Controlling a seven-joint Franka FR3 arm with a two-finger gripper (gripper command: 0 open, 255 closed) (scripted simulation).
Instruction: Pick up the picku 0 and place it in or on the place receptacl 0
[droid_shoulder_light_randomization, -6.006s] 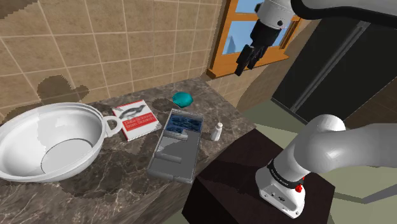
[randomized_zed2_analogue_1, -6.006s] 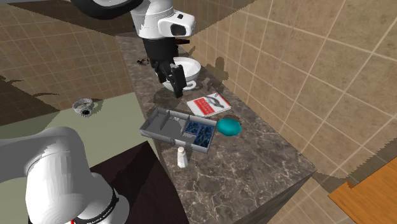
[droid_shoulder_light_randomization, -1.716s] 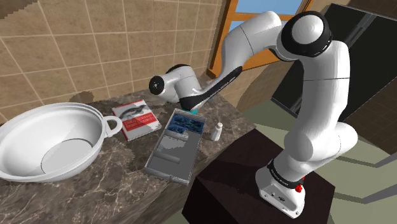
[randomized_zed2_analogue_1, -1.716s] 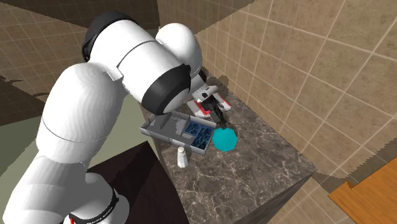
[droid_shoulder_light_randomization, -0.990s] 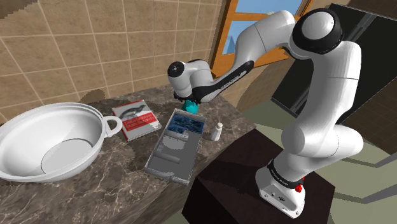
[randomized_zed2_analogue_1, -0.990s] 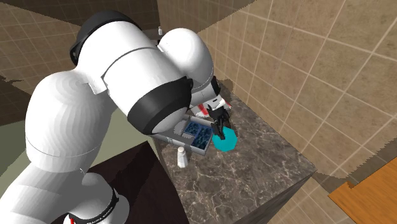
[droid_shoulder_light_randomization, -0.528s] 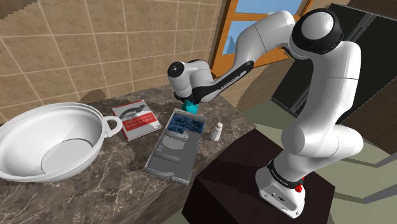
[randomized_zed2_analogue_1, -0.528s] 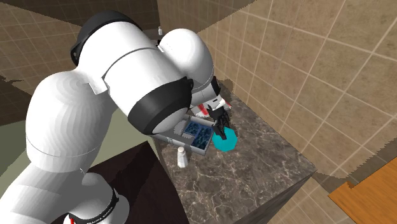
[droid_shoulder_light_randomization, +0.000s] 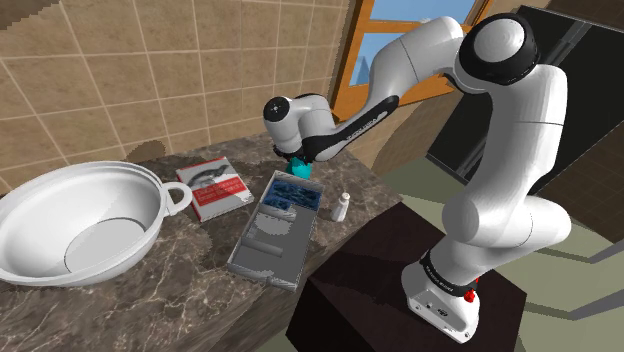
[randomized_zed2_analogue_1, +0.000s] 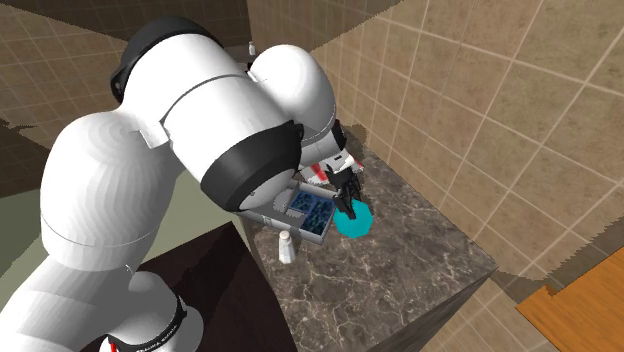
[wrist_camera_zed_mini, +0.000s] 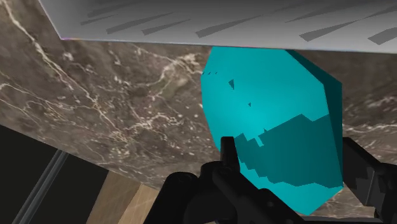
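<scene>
A faceted teal object (wrist_camera_zed_mini: 273, 108) lies on the dark marble counter (droid_shoulder_light_randomization: 190, 275), next to the far end of a grey tray (droid_shoulder_light_randomization: 270, 240). My black gripper (wrist_camera_zed_mini: 289, 153) is down on it, one finger (wrist_camera_zed_mini: 226, 149) pressed into one side and the other finger against the opposite side, so it is shut on the object. In the shoulder view the teal object (droid_shoulder_light_randomization: 299, 167) peeks out under the hand. In the second exterior view the gripper (randomized_zed2_analogue_1: 346, 205) sits on top of the teal object (randomized_zed2_analogue_1: 355, 222). A large white bowl (droid_shoulder_light_randomization: 40, 215) stands at the shoulder view's left.
A red-and-white book (droid_shoulder_light_randomization: 215, 187) lies between bowl and tray. A small white bottle (droid_shoulder_light_randomization: 341, 207) stands by the counter edge near the tray. A tiled wall runs behind the counter, and a wooden window frame (droid_shoulder_light_randomization: 350, 95) sits beyond its far end. The dark stand (droid_shoulder_light_randomization: 380, 270) is below.
Six seconds ago the arm hung high by the window; it has since come down onto the teal object. Over the last second nothing has visibly moved.
</scene>
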